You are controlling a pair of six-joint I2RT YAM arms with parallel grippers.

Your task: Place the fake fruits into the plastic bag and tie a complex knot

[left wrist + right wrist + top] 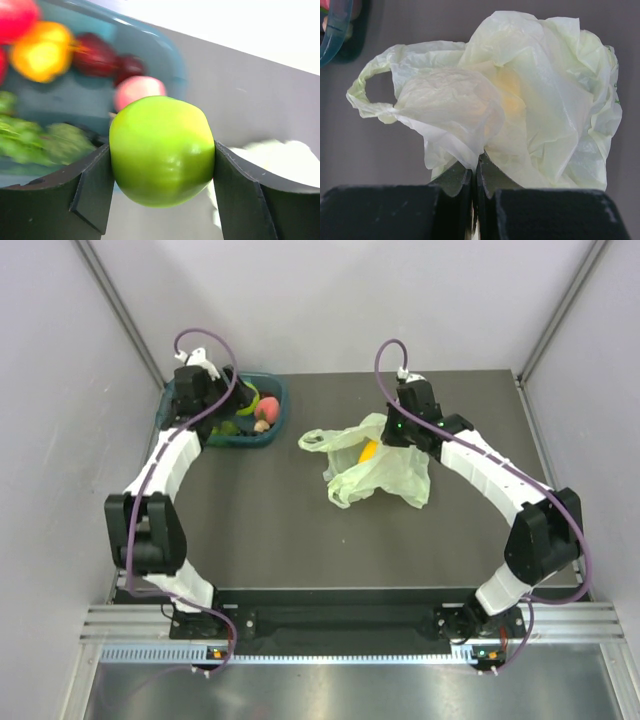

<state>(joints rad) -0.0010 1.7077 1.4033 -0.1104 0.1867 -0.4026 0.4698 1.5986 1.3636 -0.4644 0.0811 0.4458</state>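
My left gripper (pixel 161 167) is shut on a glossy green apple (pixel 162 150), one of the fake fruits, which hangs just above the edge of the teal basket (pixel 150 47). In the top view this gripper (pixel 243 408) sits over the basket (pixel 268 438). Still in the basket are an orange-yellow fruit (pixel 40 52), a dark red one (pixel 97 55), a pink one (pixel 137 90) and green grapes (pixel 45 142). The pale-green plastic bag (pixel 385 468) lies crumpled mid-table with a yellow fruit (pixel 368 450) inside. My right gripper (pixel 476 167) is shut on a fold of the bag (pixel 530 90). No knot shows.
One loop handle (pixel 370 95) of the bag sticks out to the left toward the basket's rim (pixel 335 25). Dark tabletop (pixel 280 530) lies between the basket and the bag. Grey walls enclose the table on three sides.
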